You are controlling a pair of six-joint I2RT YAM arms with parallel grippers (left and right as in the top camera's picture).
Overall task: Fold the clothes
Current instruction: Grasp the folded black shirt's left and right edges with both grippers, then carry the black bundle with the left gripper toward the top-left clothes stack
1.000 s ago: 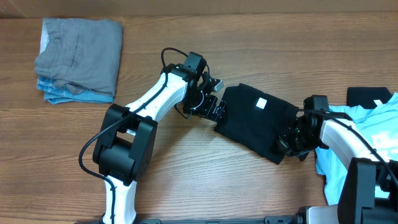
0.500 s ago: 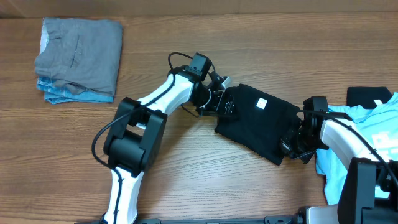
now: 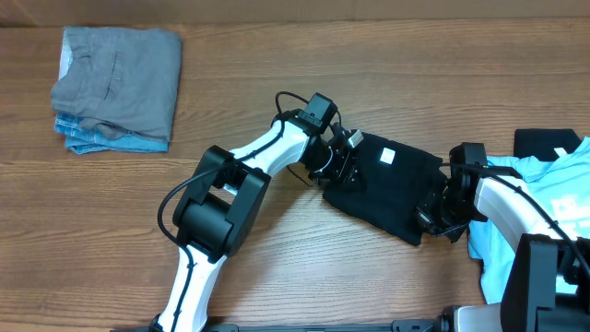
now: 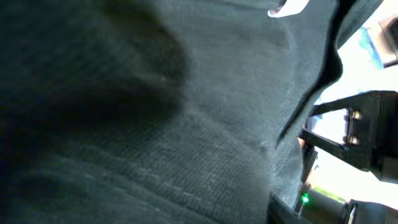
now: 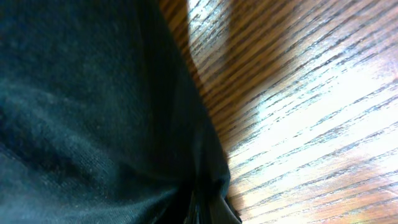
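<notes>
The black shirt [image 3: 392, 189] lies folded into a slanted rectangle at the table's middle right, its small white label [image 3: 388, 154] facing up. My left gripper [image 3: 344, 166] is down on the shirt's left edge. Black knit fabric [image 4: 155, 112] fills the left wrist view and hides the fingers. My right gripper [image 3: 433, 215] is shut on the shirt's lower right corner, where the cloth [image 5: 81, 124] bunches into the jaws. The light blue tee [image 3: 553, 203] lies crumpled at the right edge.
A folded stack of grey and blue garments [image 3: 115, 83] sits at the far left. Another black piece [image 3: 539, 140] lies at the far right above the tee. Bare wooden tabletop [image 3: 277, 267] surrounds the shirt.
My left arm has swung right from beside the shirt onto its left edge, and its jaws have narrowed from wide open. The right arm has held still.
</notes>
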